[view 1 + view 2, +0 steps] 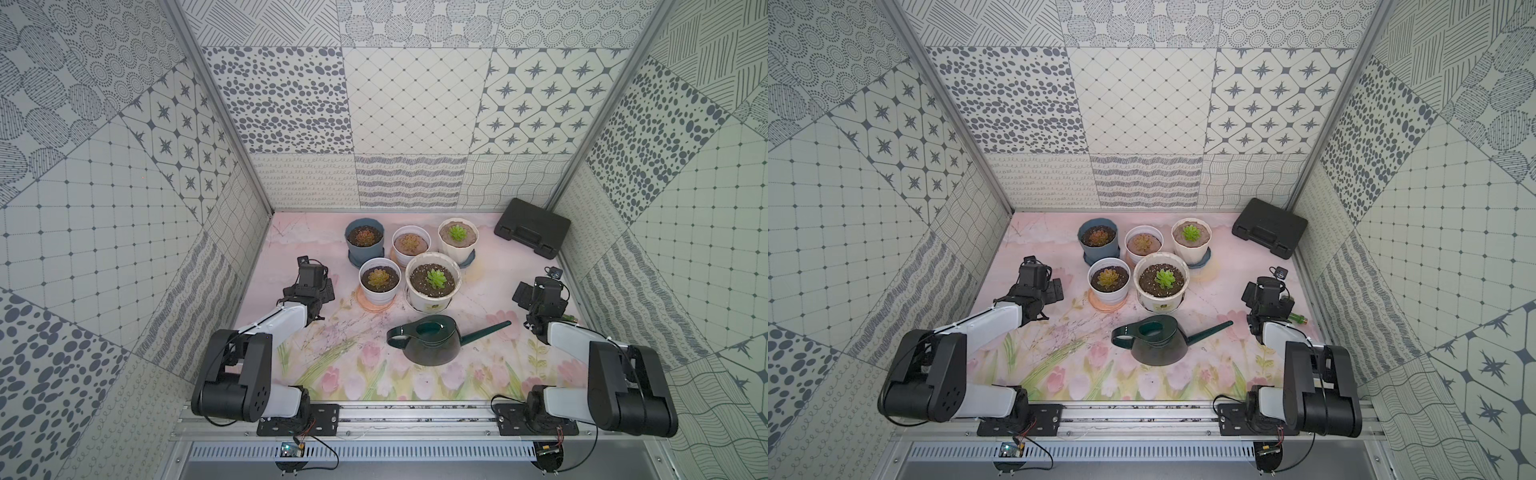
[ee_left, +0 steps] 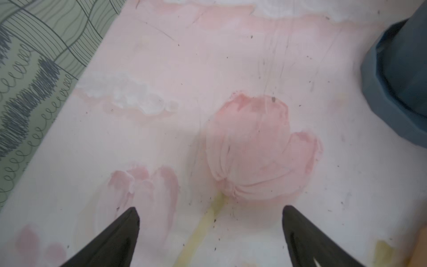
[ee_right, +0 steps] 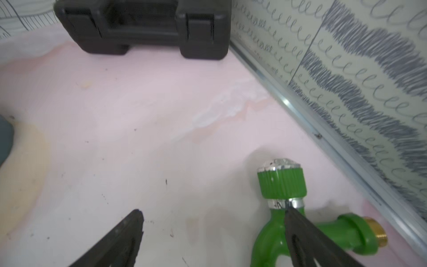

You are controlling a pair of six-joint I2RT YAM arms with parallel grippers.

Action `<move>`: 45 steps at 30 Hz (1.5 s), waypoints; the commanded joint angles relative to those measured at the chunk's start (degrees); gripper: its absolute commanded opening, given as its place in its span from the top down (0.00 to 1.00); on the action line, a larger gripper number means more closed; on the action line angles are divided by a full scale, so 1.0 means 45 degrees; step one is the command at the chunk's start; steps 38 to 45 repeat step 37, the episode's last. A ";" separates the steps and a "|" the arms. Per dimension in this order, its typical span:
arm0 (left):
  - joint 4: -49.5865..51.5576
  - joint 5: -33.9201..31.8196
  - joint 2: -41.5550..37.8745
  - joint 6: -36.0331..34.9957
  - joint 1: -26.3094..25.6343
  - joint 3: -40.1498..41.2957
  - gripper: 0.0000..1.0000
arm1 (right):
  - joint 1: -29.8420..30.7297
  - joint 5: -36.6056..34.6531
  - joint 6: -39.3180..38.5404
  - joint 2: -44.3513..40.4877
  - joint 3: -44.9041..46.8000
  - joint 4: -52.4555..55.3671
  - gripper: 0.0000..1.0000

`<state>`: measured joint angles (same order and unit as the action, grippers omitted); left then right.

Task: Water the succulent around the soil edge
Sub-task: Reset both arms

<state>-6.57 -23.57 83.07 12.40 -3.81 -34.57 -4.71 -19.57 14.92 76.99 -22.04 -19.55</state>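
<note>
Top views both show the dark green watering can [image 1: 432, 343] upright on the tulip-printed mat [image 1: 332, 365], toward 6 o'clock of centre, handle at 9 and spout aimed near 2. At its 12 o'clock cluster five potted succulents [image 1: 409, 242]. Nearest the can is the white tub [image 1: 432, 302] holding a bright green succulent [image 1: 435, 277]; which plant is meant I cannot tell.

My left gripper [image 2: 209, 208] hangs at the can's 10 o'clock, well apart, fingers [image 2: 111, 242] spread wide over bare mat. My right gripper [image 3: 212, 208] sits at 3 o'clock, beyond the spout tip, equally spread and holding nothing. A green garden tap [image 3: 282, 185] lies just beside one of its fingers. A black case [image 1: 532, 227] sits in the 1 o'clock corner.
</note>
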 commanded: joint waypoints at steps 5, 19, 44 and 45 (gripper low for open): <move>-1.2236 0.2052 0.2020 -0.2277 -0.0302 0.3507 0.01 | 0.1596 0.1878 -0.2225 0.1743 0.1325 -0.8483 0.03; -0.9620 0.2345 0.1547 -0.1566 -0.0068 0.2647 0.00 | 0.2101 0.1126 -0.2609 0.2672 -0.0028 -0.6910 0.03; -0.9684 0.2348 0.1562 -0.1585 -0.0032 0.2651 0.00 | 0.1823 0.3084 -0.3022 0.2661 -0.0249 -0.6462 0.03; -0.9684 0.2348 0.1562 -0.1585 -0.0032 0.2651 0.00 | 0.1823 0.3084 -0.3022 0.2661 -0.0249 -0.6462 0.03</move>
